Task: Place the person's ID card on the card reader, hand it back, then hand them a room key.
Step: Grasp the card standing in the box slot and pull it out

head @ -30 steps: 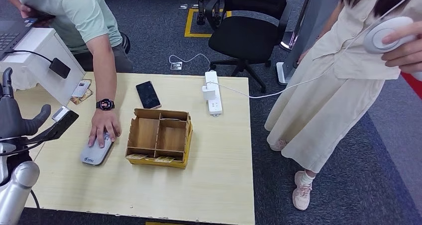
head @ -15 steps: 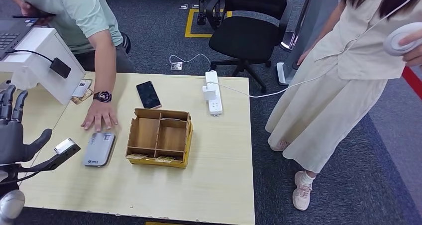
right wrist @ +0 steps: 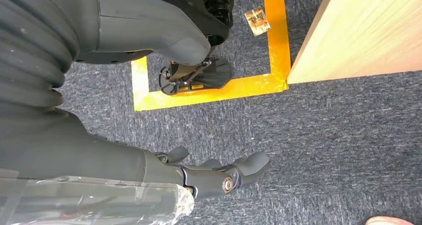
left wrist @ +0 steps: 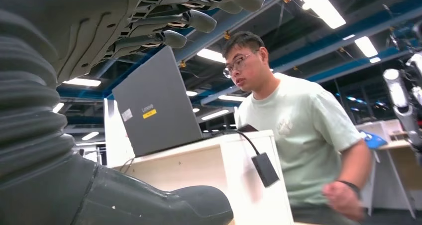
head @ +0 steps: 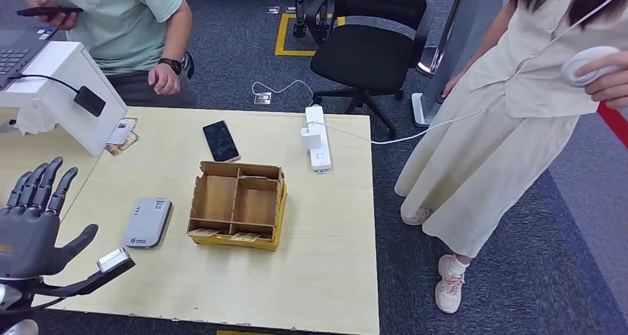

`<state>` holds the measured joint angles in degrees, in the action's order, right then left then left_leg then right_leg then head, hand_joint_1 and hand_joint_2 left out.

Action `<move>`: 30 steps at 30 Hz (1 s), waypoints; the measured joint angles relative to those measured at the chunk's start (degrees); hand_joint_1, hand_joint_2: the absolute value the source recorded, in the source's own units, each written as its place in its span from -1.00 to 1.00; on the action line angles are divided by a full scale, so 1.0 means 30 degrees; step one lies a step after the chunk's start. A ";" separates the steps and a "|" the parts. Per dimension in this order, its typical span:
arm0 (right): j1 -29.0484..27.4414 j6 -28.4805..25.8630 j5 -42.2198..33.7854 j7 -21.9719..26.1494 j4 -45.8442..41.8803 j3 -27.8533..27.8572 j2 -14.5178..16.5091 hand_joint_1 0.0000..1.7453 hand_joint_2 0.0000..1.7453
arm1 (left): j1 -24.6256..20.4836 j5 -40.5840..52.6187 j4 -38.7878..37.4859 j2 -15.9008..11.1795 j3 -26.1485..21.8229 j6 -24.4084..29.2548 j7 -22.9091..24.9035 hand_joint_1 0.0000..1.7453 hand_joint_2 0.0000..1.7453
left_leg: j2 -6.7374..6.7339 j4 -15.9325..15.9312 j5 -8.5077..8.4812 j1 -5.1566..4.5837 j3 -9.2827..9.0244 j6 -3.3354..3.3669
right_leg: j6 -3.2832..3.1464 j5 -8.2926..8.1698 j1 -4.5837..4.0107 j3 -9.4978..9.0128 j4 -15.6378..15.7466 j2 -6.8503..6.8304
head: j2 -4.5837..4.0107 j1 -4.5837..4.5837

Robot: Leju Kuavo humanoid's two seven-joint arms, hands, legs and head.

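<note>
The grey card reader [head: 147,221] lies flat on the light wooden table [head: 318,268], with nothing on it. Right of it stands a partitioned cardboard box [head: 237,204] with yellowish cards [head: 222,236] in its front slots. My left hand [head: 31,222] hovers over the table's near left corner, fingers spread, holding nothing; the left wrist view shows its fingers [left wrist: 199,21] apart from the thumb. A person in a green shirt [head: 118,24] sits behind the far left corner, one hand [head: 163,78] drawn back to the body. My right hand [right wrist: 164,100] hangs empty beside the table, above the carpet.
A black phone [head: 221,140] and a white power strip [head: 317,138] lie on the far part of the table. A white stand [head: 63,90] with a laptop is at the left, small cards [head: 121,135] beside it. A person in a cream dress [head: 511,105] stands at the right.
The seated person's hand has left the card reader and pulled back off the table. My left hand has come down towards the near edge with its fingers still spread.
</note>
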<state>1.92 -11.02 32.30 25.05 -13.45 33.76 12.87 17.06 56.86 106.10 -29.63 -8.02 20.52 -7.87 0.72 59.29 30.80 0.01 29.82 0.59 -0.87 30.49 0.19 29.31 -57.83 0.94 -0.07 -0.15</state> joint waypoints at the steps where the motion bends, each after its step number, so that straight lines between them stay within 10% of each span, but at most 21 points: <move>1: 0.0002 0.0002 -0.0009 0.0000 -0.0009 0.0011 0.0000 -1.00 1.00 | 0.0157 0.0024 0.0120 0.0042 0.0077 -0.0027 0.0000 -1.00 1.00 | 0.0001 0.0000 0.0000 0.0000 0.0000 0.0000 | 0.0000 0.0000 0.0000 -0.0001 0.0000 -0.0001 | 0.0000 -0.0002; 30: 0.0089 -0.0037 0.0073 -0.0020 -0.0195 0.0147 0.0000 -1.00 1.00 | -0.1430 0.2323 -0.1404 0.2372 0.6963 0.0177 0.0785 -1.00 1.00 | 0.0020 0.0005 -0.0003 -0.0008 -0.0005 -0.0001 | 0.0000 -0.0003 0.0002 -0.0002 0.0004 -0.0021 | 0.0000 -0.0009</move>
<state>2.19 -11.13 32.52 24.99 -14.03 34.21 12.87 12.77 63.82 101.88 -22.52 12.87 21.05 -5.51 0.78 59.31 30.79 -0.01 29.80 0.58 -0.87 30.48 0.20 29.30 -57.81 0.88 -0.07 -0.17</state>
